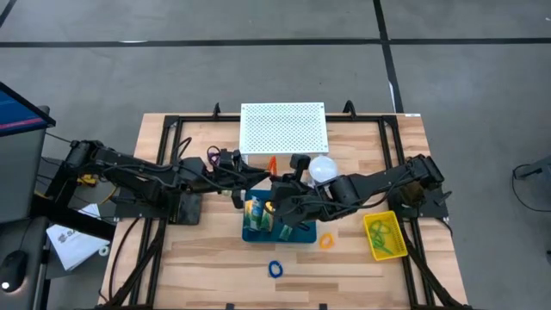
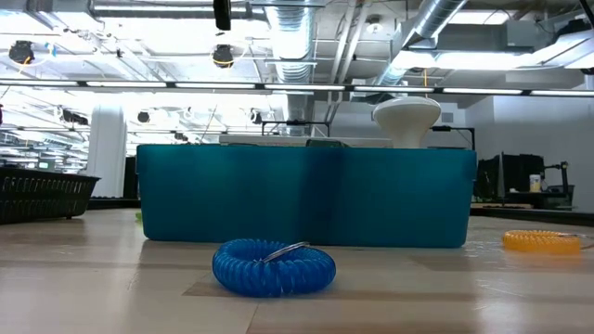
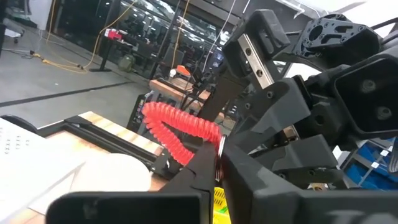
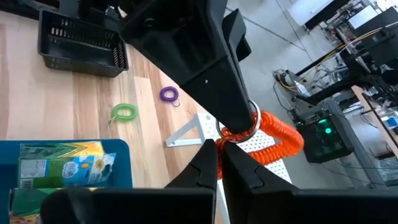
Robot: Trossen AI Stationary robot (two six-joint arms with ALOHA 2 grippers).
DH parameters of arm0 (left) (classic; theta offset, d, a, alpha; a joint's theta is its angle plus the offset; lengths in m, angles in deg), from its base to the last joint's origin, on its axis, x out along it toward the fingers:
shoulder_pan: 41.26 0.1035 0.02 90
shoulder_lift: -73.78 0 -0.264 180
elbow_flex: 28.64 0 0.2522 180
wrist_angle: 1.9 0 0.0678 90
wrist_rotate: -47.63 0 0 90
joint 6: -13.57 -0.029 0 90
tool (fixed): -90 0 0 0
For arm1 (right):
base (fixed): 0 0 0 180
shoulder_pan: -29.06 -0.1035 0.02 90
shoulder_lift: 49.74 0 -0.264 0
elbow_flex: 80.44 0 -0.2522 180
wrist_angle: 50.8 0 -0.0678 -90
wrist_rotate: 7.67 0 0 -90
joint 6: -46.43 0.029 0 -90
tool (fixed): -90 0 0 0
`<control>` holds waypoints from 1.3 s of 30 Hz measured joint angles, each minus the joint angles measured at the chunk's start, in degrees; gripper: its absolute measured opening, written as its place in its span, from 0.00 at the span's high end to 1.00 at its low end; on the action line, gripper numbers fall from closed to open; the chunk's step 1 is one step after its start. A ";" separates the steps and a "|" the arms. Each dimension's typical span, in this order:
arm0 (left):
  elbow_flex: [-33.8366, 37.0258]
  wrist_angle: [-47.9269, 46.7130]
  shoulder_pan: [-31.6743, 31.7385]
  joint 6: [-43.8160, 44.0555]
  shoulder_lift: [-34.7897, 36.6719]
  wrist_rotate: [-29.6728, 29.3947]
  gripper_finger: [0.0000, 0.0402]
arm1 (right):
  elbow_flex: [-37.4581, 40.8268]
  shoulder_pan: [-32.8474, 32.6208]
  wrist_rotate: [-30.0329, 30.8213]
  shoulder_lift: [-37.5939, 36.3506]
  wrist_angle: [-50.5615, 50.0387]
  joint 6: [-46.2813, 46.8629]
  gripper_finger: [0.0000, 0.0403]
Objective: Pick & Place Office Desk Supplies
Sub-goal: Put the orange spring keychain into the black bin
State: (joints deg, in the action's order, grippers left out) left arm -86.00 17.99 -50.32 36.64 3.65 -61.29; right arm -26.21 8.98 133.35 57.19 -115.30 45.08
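Note:
Both grippers meet over the far side of the blue bin [image 1: 277,232], at a red coiled loop [image 3: 180,127] with a small metal ring [image 4: 239,127]. My left gripper [image 3: 214,163] reaches in from the table's left and is shut on the loop. My right gripper [image 4: 219,155] comes from the right, shut at the same ring. Green, yellow and blue packets [image 4: 62,165] lie in the bin. A blue loop [image 2: 274,267], an orange loop [image 1: 327,241], a purple loop [image 4: 168,94] and a green loop [image 4: 124,112] lie flat on the table. My left gripper pinches the red loop at its ring end [image 3: 219,146] between the shut fingertips. The coil sticks out beyond the fingers, lifted clear of the table. My right gripper has its shut fingertips at the metal ring [image 4: 225,134], right beside the left gripper's fingertip [image 4: 236,112]. It comes from the opposite side. The coil [image 4: 277,138] hangs free beyond both.
A white perforated board [image 1: 284,129] lies at the far edge, with a white ball-shaped object [image 1: 323,168] beside it. A yellow basket [image 1: 385,235] sits to the right and a black basket [image 4: 81,37] on the left. There is bare wood near the blue loop.

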 joint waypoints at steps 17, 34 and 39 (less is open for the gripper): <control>0.04 -1.33 0.04 -1.16 -0.11 -0.99 1.00 | 0.00 1.04 -7.93 0.00 -10.58 17.81 0.79; 0.05 -54.37 0.41 12.51 8.36 10.07 1.00 | 18.10 -9.04 -12.19 -4.71 -28.91 55.61 0.78; 0.09 -76.99 -5.36 25.62 14.68 14.49 1.00 | 22.52 -12.89 -12.39 -7.23 -31.04 62.67 0.78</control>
State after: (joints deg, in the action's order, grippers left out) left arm -85.91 -59.00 -55.69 62.27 18.34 -46.80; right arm -3.69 -3.91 120.96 49.96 -146.34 107.74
